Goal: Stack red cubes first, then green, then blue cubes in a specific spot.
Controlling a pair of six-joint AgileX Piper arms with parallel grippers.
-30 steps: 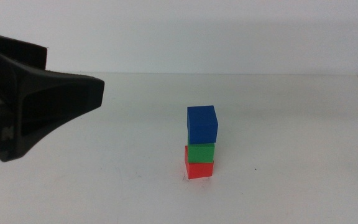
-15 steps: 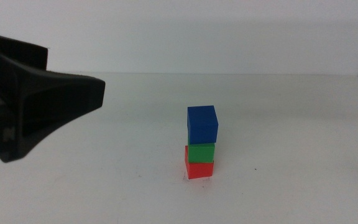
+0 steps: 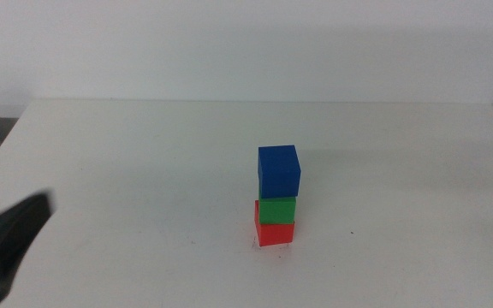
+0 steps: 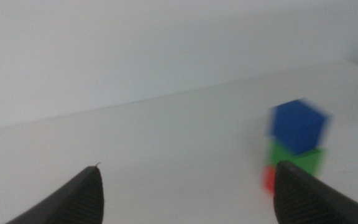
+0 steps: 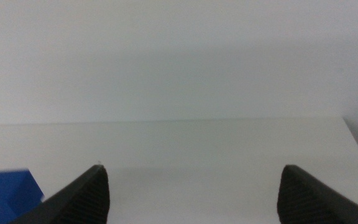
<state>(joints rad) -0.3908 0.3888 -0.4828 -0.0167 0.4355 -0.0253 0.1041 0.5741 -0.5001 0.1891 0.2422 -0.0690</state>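
Middle view first: at the far left, low against the picture's bottom edge, I see my left gripper [image 3: 7,244] as a dark blurred shape, well apart from the stack. Its wrist view shows its jaws spread wide with nothing between them, only bare white tabletop [image 3: 144,171] in the gap. Moving right, near the middle of the tabletop stands the stack: the red cube [image 3: 274,229] sits at the bottom on the specific spot [image 3: 293,246], where I can make out a few faint specks; the green cube [image 3: 276,208] rests on it, and the blue cube [image 3: 278,171] sits on top, its edges a little proud of the green one. All three touch and stand upright. A tiny speck lies on the tabletop to the right of the stack. My right gripper [image 5: 191,196] is out of the middle view; its wrist view shows its jaws wide apart and empty, with a corner of the blue cube beside one jaw.
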